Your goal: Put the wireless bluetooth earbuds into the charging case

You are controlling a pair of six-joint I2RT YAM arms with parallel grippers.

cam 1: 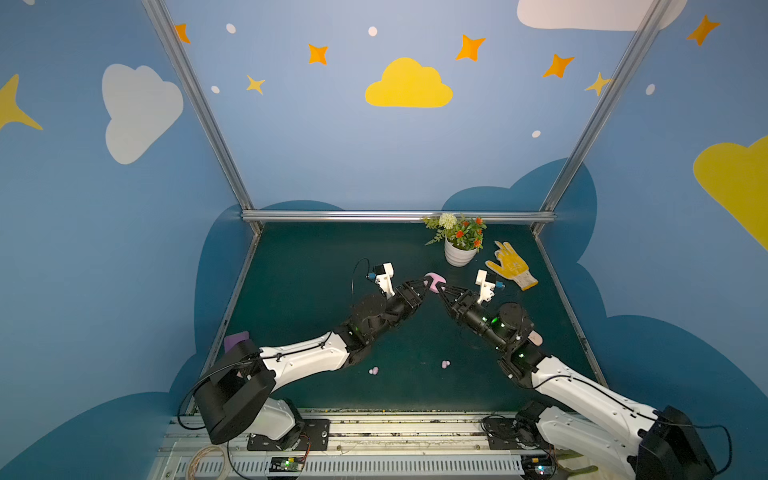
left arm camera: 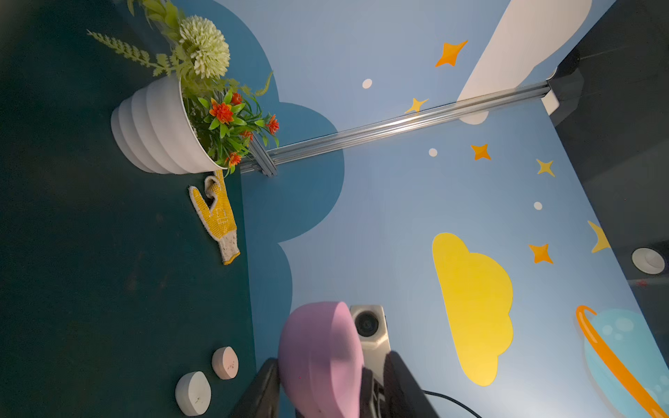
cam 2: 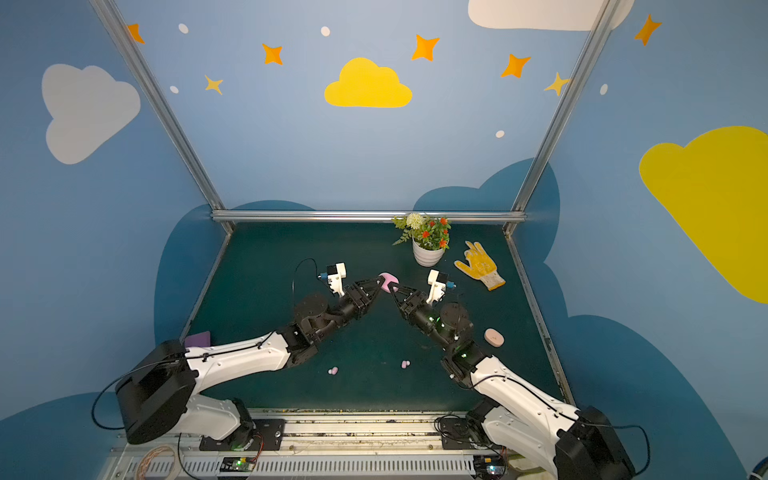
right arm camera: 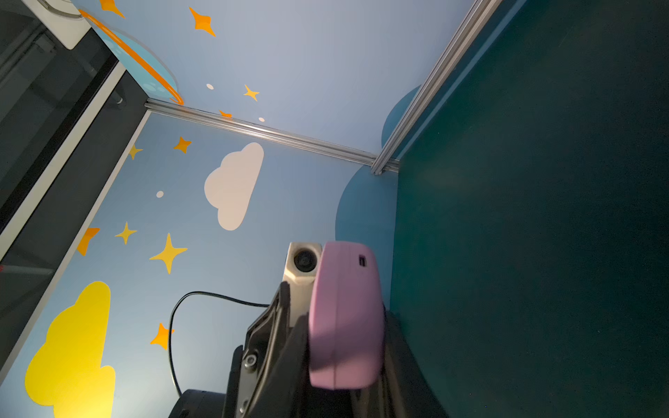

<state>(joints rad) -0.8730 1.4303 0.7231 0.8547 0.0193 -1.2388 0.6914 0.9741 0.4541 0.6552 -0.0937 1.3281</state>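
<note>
Top views: both arms meet in mid-air, nearer the camera than the pot (cam 1: 459,252) and slightly to the left arm's side of it, with the pink case (cam 1: 434,277) between them. The right gripper (cam 1: 440,287) is pinching that case, which is clear in the right wrist view. The left gripper (cam 1: 428,283) has a jaw on either side of the case's other end. One jaw touches it, but I can't tell if it's really clamped.

The seam looks shut, so my guess is we're at the lid-opening step with nothing inserted yet. The peach case (cam 2: 494,337) sits closed on the mat (cam 1: 311,257), well toward the camera from the pot. One pair of buds (cam 2: 333,370) and a second pair (cam 2: 405,364) lie loose, farther from the pot again.

Hard to see: the white case (left arm camera: 193,393) only shows in the left wrist view. A purple thing (cam 1: 237,338) peeks out behind the left arm, too covered to name. I count only four buds, too small to be sure of the colours.
</note>
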